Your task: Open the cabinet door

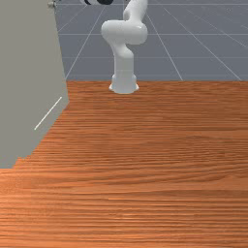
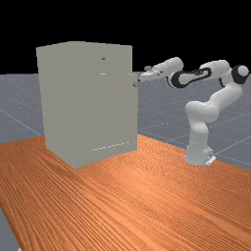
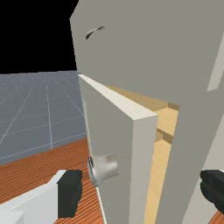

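Pale grey cabinet door [image 3: 109,131] with round silver knob [image 3: 106,168]: ajar, at the far view's right of the boxy grey cabinet [image 2: 88,103]. My white, black-tipped tool [image 3: 141,191], farther right, set wide. Best hook one finger behind the free edge, then follow the hinge arc.

Shiny metal knob [image 3: 103,168], matt grey cabinet [image 2: 88,103], glossy wood-grain table [image 2: 147,196]

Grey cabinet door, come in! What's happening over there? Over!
Black-tipped pincer open. Grey rectangular cabinet door ajar, tan interior showing. Shiny silver round knob unheld. Nothing seen blocking the door. Over.
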### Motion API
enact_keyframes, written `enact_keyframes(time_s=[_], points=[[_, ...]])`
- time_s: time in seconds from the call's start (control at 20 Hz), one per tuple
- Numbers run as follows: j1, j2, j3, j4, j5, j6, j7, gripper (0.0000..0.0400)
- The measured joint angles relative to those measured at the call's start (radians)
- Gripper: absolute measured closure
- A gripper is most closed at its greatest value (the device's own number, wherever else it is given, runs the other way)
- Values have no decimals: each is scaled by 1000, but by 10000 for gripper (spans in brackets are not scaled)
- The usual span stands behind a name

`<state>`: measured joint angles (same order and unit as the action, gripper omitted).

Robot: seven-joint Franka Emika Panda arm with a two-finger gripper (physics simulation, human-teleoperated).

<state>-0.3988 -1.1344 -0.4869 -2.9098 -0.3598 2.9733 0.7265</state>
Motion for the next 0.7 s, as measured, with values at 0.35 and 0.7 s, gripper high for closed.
enact_keyframes(time_s=[0.35,0.7], points=[[45,167,16,-1,-7,136,11,0],[-24,159,198,-35,56,128,149,0]])
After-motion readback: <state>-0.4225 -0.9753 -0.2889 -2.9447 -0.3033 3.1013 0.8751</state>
